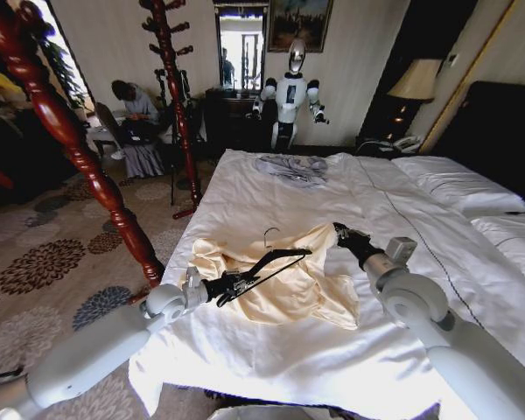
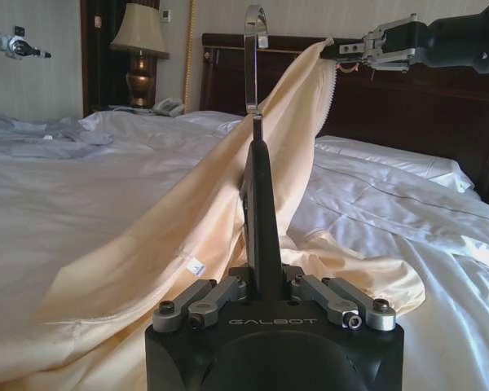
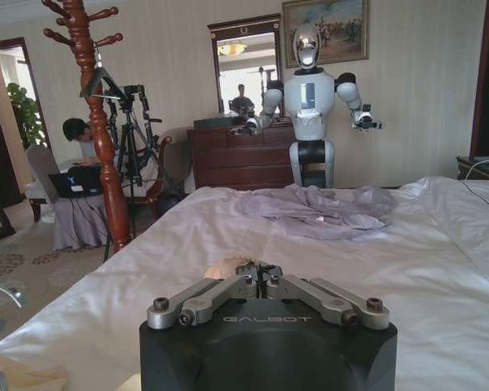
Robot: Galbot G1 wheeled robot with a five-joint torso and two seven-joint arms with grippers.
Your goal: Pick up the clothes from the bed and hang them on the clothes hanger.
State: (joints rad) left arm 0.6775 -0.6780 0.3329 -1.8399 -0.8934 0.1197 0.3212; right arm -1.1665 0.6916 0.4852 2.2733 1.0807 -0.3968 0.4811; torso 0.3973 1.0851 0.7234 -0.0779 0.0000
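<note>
Closest to me, my left gripper (image 2: pixel 265 297) is closed on the clothes hanger (image 1: pixel 276 260), above the clothes (image 1: pixel 284 280) on the bed (image 1: pixel 245 197). My right gripper (image 1: pixel 339 231) pinches one lifted corner of the fabric.

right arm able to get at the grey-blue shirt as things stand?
Probably not yet. The right gripper is shut on a raised edge of the clothes, so it isn't free. The grey-blue garment lies farther up the bed, with bare duvet between.
</note>
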